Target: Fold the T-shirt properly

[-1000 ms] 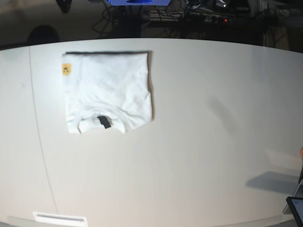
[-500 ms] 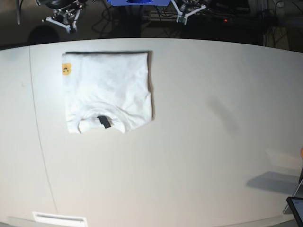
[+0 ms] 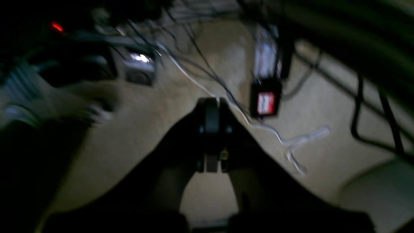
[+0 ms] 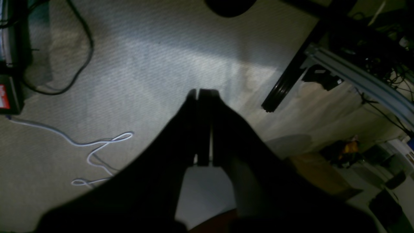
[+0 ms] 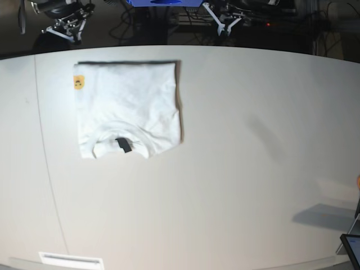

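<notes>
The white T-shirt (image 5: pixel 129 107) lies folded into a rough rectangle on the left part of the white table (image 5: pixel 253 140). Its front faces up, with the black neck label (image 5: pixel 123 144) at the near edge and a small yellow patch (image 5: pixel 79 82) at the far left corner. Both grippers hang beyond the table's far edge, apart from the shirt. The right gripper (image 5: pixel 67 27) is at the top left and the left gripper (image 5: pixel 226 21) at the top middle. In the wrist views the left gripper (image 3: pixel 212 103) and the right gripper (image 4: pixel 202 94) are shut and empty over the carpet.
A dark screen (image 5: pixel 353 248) pokes in at the table's near right corner, with a grey shadow beside it. A white strip (image 5: pixel 70 260) lies at the near left edge. Cables (image 4: pixel 97 145) and a black box with a red label (image 3: pixel 266 103) lie on the floor behind the table.
Both grippers have come into the base view at the table's far edge and shifted a little. The T-shirt has not moved.
</notes>
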You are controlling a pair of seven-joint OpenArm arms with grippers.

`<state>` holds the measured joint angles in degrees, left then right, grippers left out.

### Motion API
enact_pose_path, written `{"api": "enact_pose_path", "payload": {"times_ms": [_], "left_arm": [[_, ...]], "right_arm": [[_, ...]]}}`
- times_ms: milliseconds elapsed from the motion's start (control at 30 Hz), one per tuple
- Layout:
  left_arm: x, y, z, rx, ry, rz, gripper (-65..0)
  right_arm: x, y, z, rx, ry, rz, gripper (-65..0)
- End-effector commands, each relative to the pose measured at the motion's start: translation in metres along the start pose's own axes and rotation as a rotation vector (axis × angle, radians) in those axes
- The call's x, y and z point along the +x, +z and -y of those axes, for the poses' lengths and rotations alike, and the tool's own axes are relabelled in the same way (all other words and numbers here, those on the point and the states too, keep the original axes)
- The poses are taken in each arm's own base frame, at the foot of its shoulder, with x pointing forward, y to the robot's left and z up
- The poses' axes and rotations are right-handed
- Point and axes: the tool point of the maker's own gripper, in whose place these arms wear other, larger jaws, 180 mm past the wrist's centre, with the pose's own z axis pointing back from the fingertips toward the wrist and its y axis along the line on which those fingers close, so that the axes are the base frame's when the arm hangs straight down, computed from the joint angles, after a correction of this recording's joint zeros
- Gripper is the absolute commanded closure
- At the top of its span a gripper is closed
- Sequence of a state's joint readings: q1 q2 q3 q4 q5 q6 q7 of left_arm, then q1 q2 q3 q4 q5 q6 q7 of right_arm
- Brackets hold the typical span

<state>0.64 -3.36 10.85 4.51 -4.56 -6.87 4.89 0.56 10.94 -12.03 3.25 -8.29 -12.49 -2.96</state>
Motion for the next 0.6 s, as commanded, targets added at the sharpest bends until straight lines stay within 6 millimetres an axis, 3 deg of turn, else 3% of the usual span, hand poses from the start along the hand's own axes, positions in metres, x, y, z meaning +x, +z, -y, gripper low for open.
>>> {"api": "enact_pose_path", "payload": {"times_ms": [0, 200, 567], "left_arm": [[-0.003, 0.000, 0.004, -0.008, -0.006, -0.002, 0.0], [0.009, 0.000, 0.005, -0.010, 0.002, 0.019, 0.0], [0.004, 0.000, 0.007, -0.013, 0.009, 0.013, 0.0]], "right_arm": [[-0.003, -0.001, 0.005, -0.011, 0.006, -0.006, -1.0], [-0.005, -0.001, 0.005, -0.009, 0.007, -0.011, -1.0], [-0.006, 0.000, 0.002, -0.004, 0.008, -0.015, -1.0]]}}
